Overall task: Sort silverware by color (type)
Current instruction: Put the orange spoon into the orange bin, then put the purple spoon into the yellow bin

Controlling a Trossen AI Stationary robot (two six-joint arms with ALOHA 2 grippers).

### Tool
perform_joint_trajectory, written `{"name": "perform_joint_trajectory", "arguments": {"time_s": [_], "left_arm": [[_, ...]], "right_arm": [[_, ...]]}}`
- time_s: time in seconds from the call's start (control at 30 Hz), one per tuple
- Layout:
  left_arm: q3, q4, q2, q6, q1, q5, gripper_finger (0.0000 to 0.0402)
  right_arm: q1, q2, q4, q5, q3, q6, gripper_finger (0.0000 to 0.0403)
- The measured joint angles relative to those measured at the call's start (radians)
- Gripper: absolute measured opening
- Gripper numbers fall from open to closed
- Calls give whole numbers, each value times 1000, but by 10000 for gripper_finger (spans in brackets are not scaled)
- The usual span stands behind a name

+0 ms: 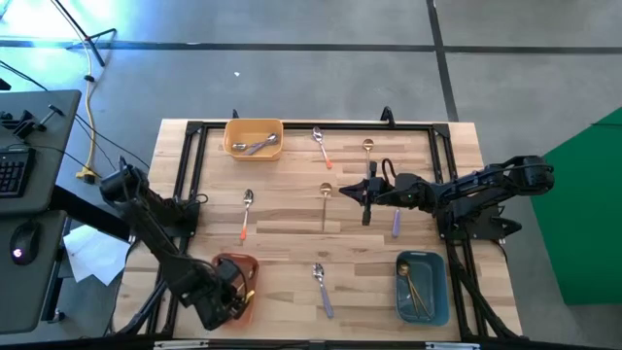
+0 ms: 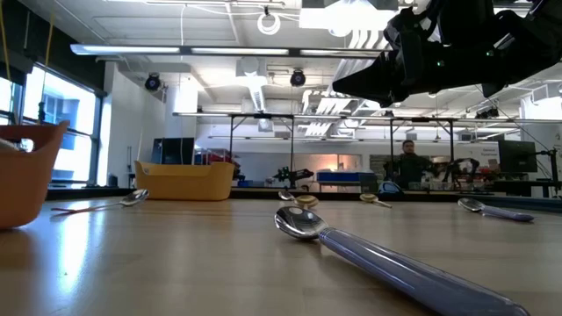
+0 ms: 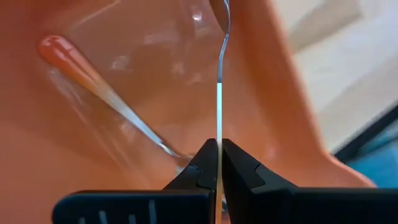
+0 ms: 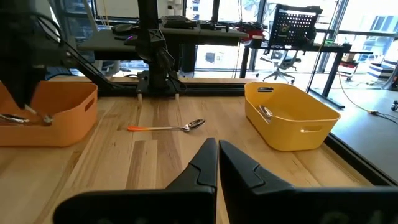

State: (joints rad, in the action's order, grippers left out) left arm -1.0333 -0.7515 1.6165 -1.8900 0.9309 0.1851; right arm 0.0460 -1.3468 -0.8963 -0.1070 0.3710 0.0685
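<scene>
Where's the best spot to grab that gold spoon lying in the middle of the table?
Judging by the high view, grip the gold spoon mid-handle from straight above, fingers across the shaft. It lies flat and alone on the wood, bowl toward the far edge, close to the right end effector.

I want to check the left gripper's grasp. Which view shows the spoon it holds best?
The left wrist view: the spoon stands pinched between the left gripper's fingers, inside the orange bin. The high view shows only the gripper over the bin, the spoon too small to tell. The low view shows just the bin's edge; the right wrist view shows the bin far off.
</scene>
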Motion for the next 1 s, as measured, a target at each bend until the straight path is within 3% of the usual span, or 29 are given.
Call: {"name": "perform_joint_trajectory", "arguments": {"time_s": [0.27, 0.53, 0.77, 0.87, 1.0], "left_arm": [[34, 19, 0, -6, -1, -13, 8], [2, 5, 0, 18, 14, -44, 69], [-162, -225, -1, 164, 0, -45, 120], [-258, -335, -2, 266, -29, -33, 122], [-339, -381, -2, 417, -90, 69, 105]], "right_arm": [[0, 0, 0, 1, 0, -8, 0], [0, 0, 4, 1, 0, -19, 0], [-2, 0, 22, 1, 0, -17, 0], [-1, 0, 23, 1, 0, 20, 0], [19, 28, 32, 1, 0, 83, 0]]}}
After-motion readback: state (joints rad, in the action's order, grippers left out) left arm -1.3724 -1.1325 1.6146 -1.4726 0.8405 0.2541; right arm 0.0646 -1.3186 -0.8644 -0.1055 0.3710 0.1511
